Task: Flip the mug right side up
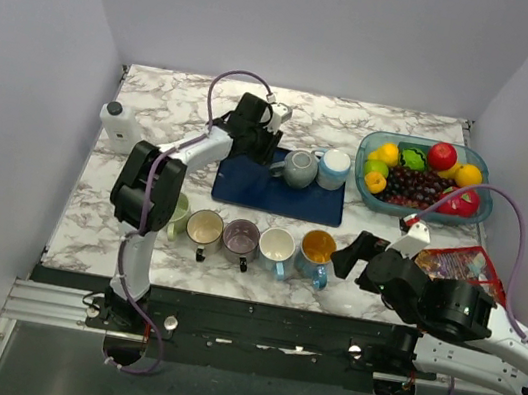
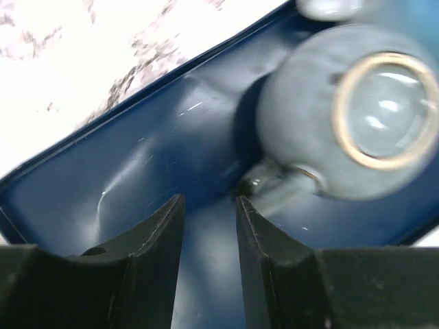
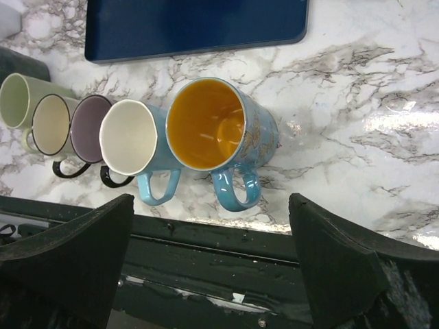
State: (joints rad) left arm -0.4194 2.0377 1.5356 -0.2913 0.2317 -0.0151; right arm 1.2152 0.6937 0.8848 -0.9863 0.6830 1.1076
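The left gripper [image 2: 209, 200] has its jaws drawn to a slim gap with nothing between them. The grey mug [image 2: 343, 116] stands base-up on the blue tray [image 2: 137, 171], its handle just beyond the fingertips at 1 o'clock. The right gripper [image 3: 211, 200] is spread wide and empty above the row of mugs [image 3: 127, 137].

The left gripper [image 1: 276, 164] meets a grey mug [image 1: 299, 168] standing bottom up on a blue tray [image 1: 246, 186], next to a pale blue mug [image 1: 333, 169], on a marble bench [image 1: 168, 105]. A row of five mugs [image 1: 241, 237] lines the near edge, the orange-lined mug [image 1: 318, 246] closest to the right gripper [image 1: 352, 256]. At far right sits a fruit bowl [image 1: 363, 151], a red snack bag [image 1: 461, 263] just in front.
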